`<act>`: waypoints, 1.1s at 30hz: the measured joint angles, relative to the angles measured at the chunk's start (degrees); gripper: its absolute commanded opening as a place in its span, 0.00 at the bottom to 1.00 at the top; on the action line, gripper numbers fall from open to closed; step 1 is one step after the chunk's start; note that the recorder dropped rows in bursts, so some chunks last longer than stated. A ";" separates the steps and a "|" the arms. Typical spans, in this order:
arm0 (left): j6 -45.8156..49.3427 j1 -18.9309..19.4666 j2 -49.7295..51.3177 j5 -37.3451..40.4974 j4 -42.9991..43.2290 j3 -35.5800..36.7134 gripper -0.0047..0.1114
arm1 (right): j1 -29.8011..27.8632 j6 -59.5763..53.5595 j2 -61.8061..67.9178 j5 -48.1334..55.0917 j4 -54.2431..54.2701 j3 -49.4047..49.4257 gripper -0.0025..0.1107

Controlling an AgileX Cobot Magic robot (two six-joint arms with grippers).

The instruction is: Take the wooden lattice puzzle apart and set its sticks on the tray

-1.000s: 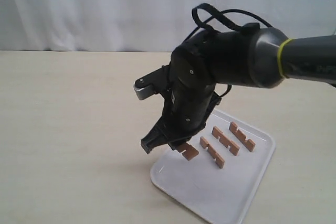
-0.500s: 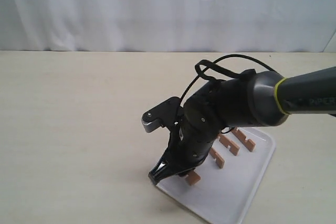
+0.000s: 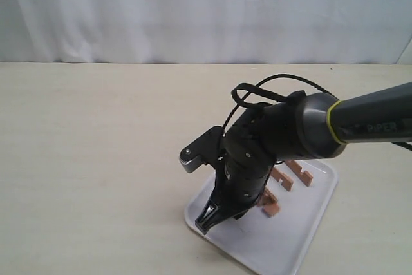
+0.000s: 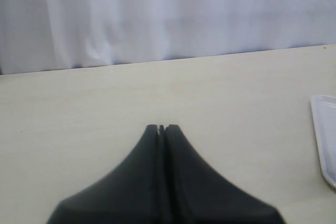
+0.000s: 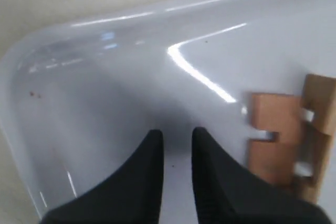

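1. Fingers of my right gripper (image 5: 177,132) stand a narrow gap apart with nothing between them, low over the near-left corner of the tray (image 5: 105,77). Whether the tips touch its glossy floor I cannot tell.
2. On the tray's far-right part lie the sticks (image 3: 299,172). From outside I make out parts of three, side by side. My right arm (image 3: 283,136) covers their far ends and whatever lies under it, so I cannot count them.
3. My right wrist view catches two notched pieces (image 5: 268,140), cut off at the frame's edge. They touch or overlap; I cannot tell which.
4. My left gripper (image 4: 161,127) has its fingers pressed together and grips nothing. It hangs over the bare table (image 4: 79,103), well left of the tray, of which only a sliver of rim (image 4: 323,129) shows. The exterior view does not include this gripper.
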 measured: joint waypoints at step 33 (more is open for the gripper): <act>0.00 0.00 0.00 0.00 0.00 0.00 0.04 | 0.00 1.76 -21.15 3.79 5.66 7.69 0.06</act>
